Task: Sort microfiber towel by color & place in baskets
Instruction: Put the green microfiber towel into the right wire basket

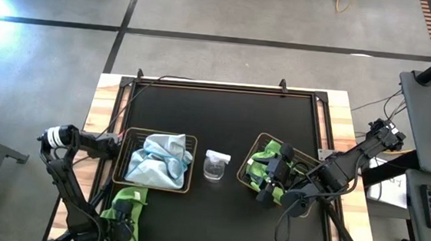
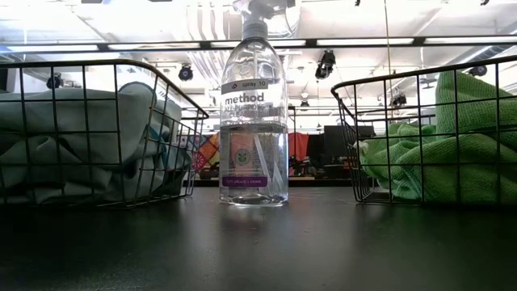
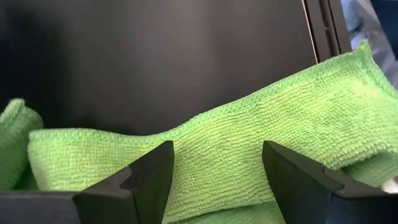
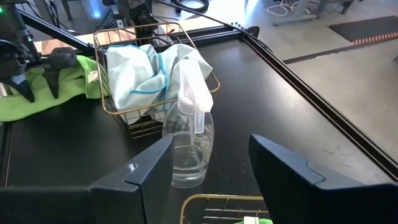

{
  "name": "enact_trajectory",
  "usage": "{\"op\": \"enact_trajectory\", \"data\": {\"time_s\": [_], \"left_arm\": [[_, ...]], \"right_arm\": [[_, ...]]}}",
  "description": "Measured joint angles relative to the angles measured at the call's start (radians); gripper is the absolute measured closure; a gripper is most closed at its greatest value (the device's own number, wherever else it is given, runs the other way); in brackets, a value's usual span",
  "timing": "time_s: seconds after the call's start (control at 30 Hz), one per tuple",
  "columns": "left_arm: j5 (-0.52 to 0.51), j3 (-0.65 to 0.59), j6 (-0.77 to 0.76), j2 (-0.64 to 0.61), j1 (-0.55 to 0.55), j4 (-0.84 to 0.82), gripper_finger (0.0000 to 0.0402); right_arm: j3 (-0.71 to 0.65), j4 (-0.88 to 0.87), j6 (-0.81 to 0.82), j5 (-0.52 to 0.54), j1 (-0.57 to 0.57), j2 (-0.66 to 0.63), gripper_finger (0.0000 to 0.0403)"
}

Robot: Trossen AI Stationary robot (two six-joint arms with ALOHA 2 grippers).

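A lime green towel lies at the table's near left corner; it also shows in the left wrist view. My left gripper is open and points down over it, one finger on either side of a raised fold. The left basket holds pale blue towels. The right basket holds green towels. My right gripper hangs open and empty over the right basket's near part, facing the left basket. My left gripper comes at the green towel from above, its open fingertips down at the towel's top surface. I cannot tell whether they touch the cloth. The towel lies rumpled on the table.
A clear spray bottle stands upright between the two baskets, and shows in the low view and the right wrist view. Bare black tabletop lies beyond and in front of the baskets. Wooden table edges run along both sides.
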Motion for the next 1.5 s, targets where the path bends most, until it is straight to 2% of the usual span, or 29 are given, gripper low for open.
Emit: {"op": "enact_trajectory", "data": {"time_s": [0.33, 0.7, 0.87, 0.93, 1.13, 1.5], "left_arm": [[-0.004, 0.025, 0.111, -0.002, 0.012, -0.053, 0.0173], [-0.004, 0.127, 0.430, -0.002, 0.012, -0.225, 0.0173], [-0.003, 0.147, 0.613, -0.003, 0.012, -0.230, 0.0173], [0.024, 0.148, 0.667, -0.003, 0.012, -0.230, 0.0173], [0.200, 0.134, 0.838, -0.003, 0.017, -0.225, 0.0173], [0.224, 0.122, 0.885, -0.003, 0.031, -0.235, 0.0173]], "right_arm": [[0.000, 0.000, 0.000, 0.000, 0.000, 0.000, 0.0200], [0.000, -0.001, 0.000, 0.000, 0.000, 0.000, 0.0200], [0.000, -0.002, -0.001, 0.000, 0.000, 0.000, 0.0200], [0.000, -0.003, -0.001, 0.000, 0.000, 0.000, 0.0200], [0.000, -0.003, -0.002, 0.000, 0.000, 0.000, 0.0200], [0.000, -0.004, -0.003, 0.000, 0.000, 0.000, 0.0200]]}}
